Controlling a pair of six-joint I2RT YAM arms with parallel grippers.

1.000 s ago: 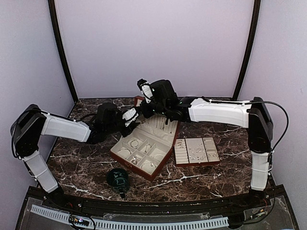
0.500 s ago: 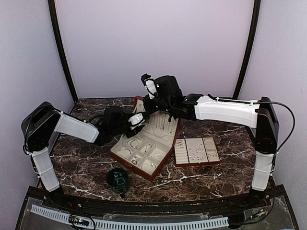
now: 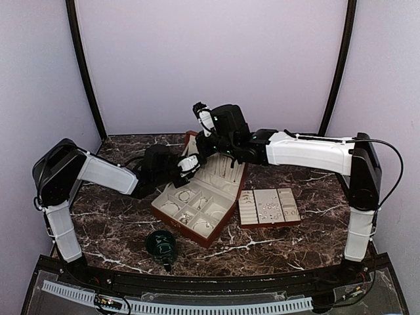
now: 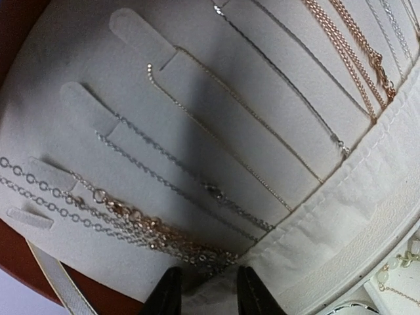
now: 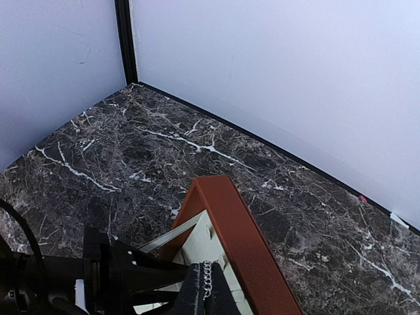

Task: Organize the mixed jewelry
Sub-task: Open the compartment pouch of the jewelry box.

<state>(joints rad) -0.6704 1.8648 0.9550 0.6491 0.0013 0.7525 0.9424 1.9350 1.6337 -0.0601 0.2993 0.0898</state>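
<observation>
The mixed jewelry lies in an open red-brown jewelry box (image 3: 217, 231) with cream padding. Small silvery pieces (image 3: 186, 217) fill its compartments. Thin chains (image 4: 172, 186) hang in rows on the raised lid (image 3: 224, 174), and a gold chain (image 4: 140, 224) bunches at the cream pocket (image 4: 348, 210). My left gripper (image 3: 189, 164) (image 4: 211, 290) is at the lid's lower padding, fingers (image 4: 170, 293) apart either side of the pocket's edge. My right gripper (image 3: 202, 146) (image 5: 209, 283) is over the lid's top corner (image 5: 231, 216), shut on a silver chain (image 5: 209, 270).
A separate cream tray (image 3: 248, 207) with more small pieces lies right of the box. A dark green cup (image 3: 161, 244) stands near the front edge, left of centre. The dark marble table (image 3: 111, 223) has purple walls close on three sides.
My left arm has pushed in to the right, up to the lid, and its fingers have come a little closer together. My right arm rose slightly at first, then held still.
</observation>
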